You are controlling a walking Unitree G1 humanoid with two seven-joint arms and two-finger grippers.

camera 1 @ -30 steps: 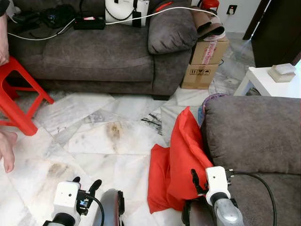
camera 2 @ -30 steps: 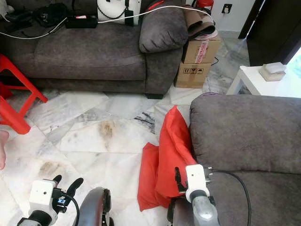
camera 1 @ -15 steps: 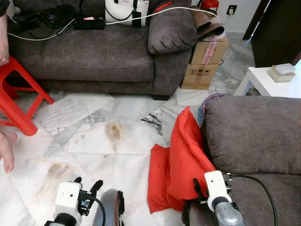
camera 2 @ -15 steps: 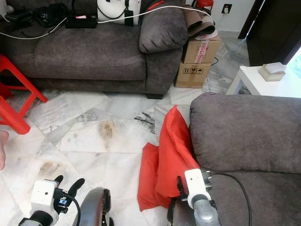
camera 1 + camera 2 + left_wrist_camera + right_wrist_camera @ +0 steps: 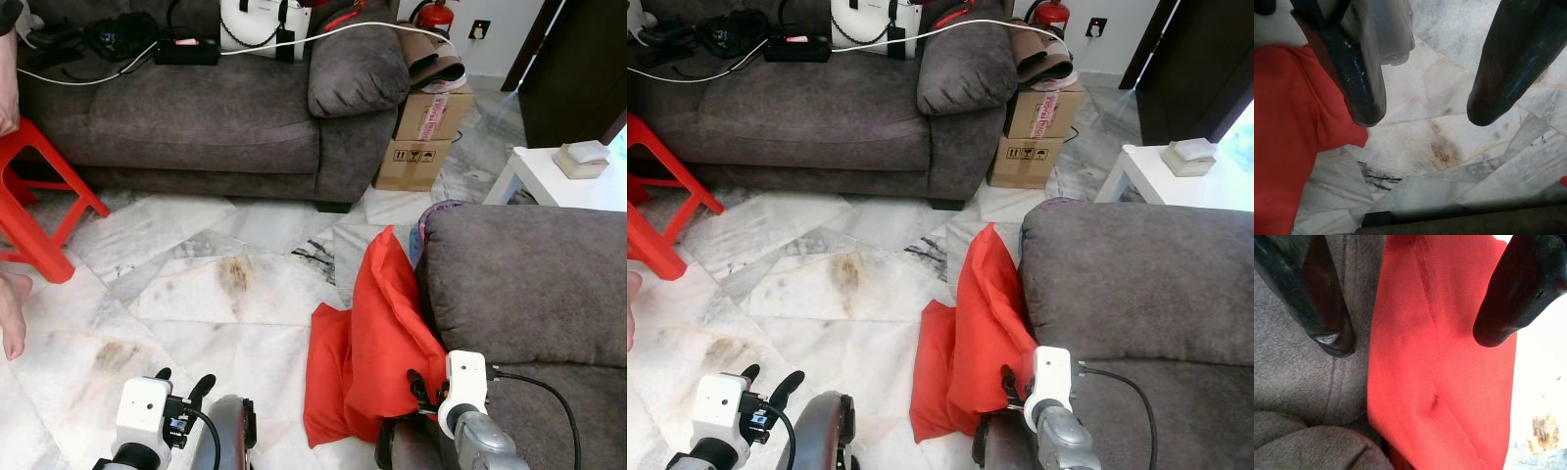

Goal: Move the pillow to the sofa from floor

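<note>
Red fabric pillow (image 5: 377, 352) leans on the marble floor against the grey sofa's (image 5: 529, 284) side. My right hand (image 5: 1415, 308) gapes around its edge; closing shallow may pinch cloth that slips.

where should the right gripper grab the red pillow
Probably the upright flap of the pillow that leans on the near sofa, coming from above. That part stands tall and thin, so open fingers can straddle it. The right gripper is open with the fabric edge between its fingers. The lower part lies flat on the floor, harder to pinch.
</note>
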